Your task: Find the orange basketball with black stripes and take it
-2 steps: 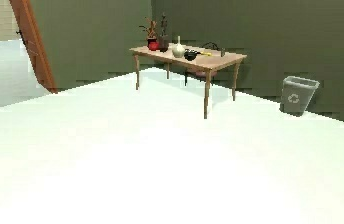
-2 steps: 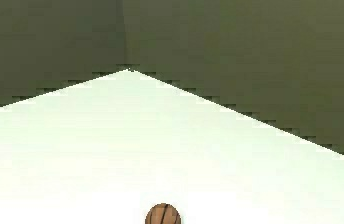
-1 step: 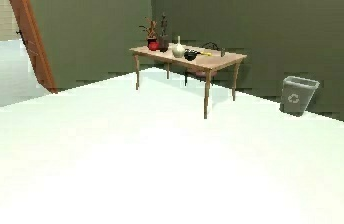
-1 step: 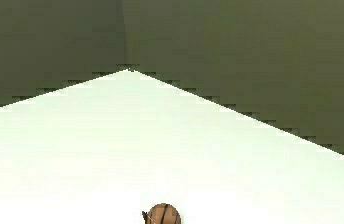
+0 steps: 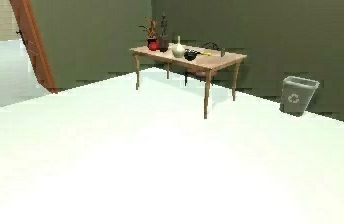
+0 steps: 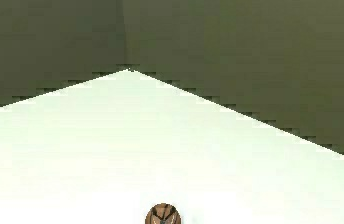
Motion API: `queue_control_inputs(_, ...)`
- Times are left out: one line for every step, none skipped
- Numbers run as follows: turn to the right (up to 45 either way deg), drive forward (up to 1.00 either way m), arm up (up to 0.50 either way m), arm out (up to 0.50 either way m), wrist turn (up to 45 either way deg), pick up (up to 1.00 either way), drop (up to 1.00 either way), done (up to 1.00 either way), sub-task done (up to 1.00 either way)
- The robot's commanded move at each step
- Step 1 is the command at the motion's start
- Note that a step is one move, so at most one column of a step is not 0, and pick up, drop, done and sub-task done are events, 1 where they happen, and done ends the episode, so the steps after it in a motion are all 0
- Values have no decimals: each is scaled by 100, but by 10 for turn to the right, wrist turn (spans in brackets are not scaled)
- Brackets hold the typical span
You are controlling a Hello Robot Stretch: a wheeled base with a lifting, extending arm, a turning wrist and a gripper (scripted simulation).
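A small round ball (image 6: 163,214), orange-brown with dark stripes, lies on the pale floor at the bottom edge of the arm side view, just left of the middle. Its lower part is cut off by the picture's edge.
A wooden table (image 5: 220,62) stands by the dark green wall in the forward view, bearing a potted plant in a red pot (image 5: 154,40), a pale vase (image 5: 178,47) and small dark items. A grey waste bin (image 5: 299,94) stands to its right. An orange-brown door frame (image 5: 32,45) rises at the left. Pale open floor lies ahead.
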Motion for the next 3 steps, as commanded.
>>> queue_control_inputs(0,0,-30,0,0,0,0,0,0)
queue_control_inputs(0,0,0,0,0,100,0,0,0)
queue_control_inputs(0,0,10,0,0,0,0,0,0)
